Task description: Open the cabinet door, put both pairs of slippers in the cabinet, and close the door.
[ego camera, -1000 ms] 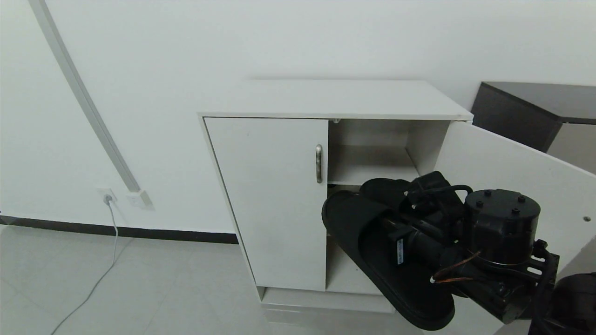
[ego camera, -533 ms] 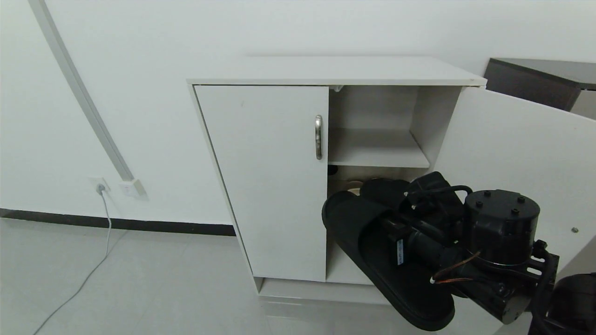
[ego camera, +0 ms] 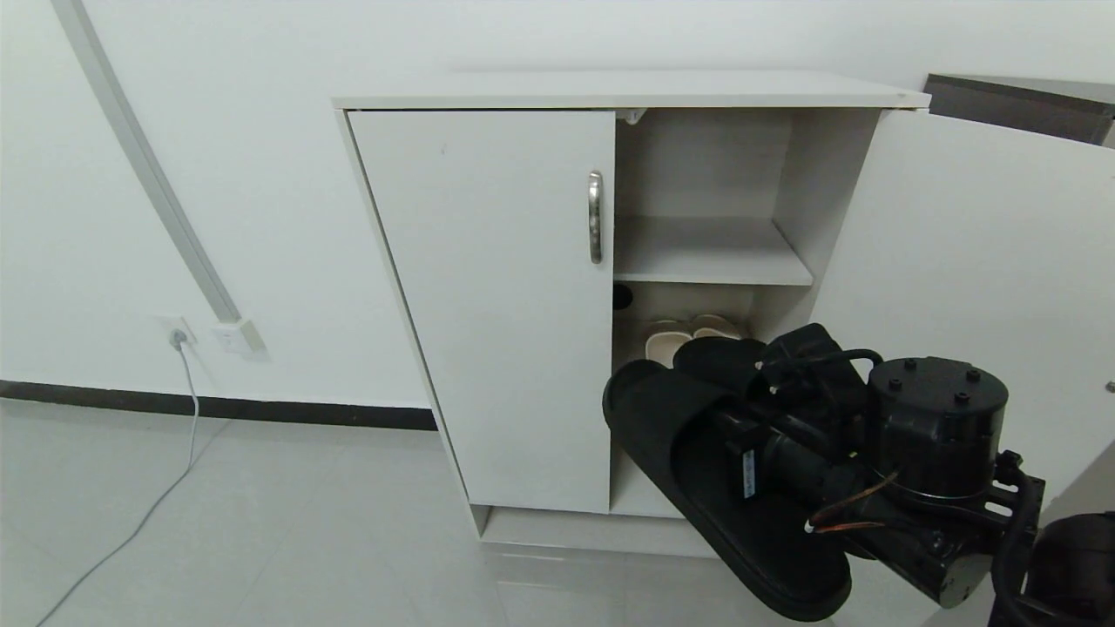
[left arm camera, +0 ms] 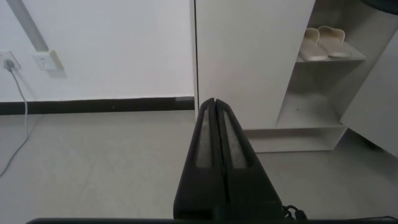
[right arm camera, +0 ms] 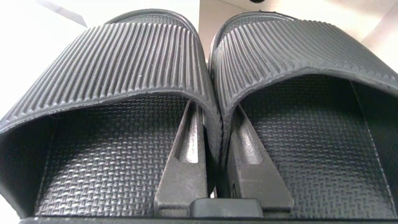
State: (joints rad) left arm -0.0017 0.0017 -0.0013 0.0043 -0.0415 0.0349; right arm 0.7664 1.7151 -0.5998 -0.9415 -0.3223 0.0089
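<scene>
Out in front of the cabinet's (ego camera: 627, 87) open right half, the right gripper (right arm camera: 217, 168) is clamped on the black slippers (ego camera: 697, 435). One finger sits inside each shoe, and the two inner walls are pinched together between them. The pair hangs in the air, tilted, toes toward the opening and not yet inside. The right door (ego camera: 958, 261) is swung wide; the left door (ego camera: 488, 305) is closed, its metal handle (ego camera: 595, 218) upright along the edge. The beige slippers (left arm camera: 323, 42) are inside, side by side on the second shelf down. Over on the left, the left gripper (left arm camera: 216, 143) hangs above the floor (left arm camera: 93, 162), fingers pressed together, holding nothing.
</scene>
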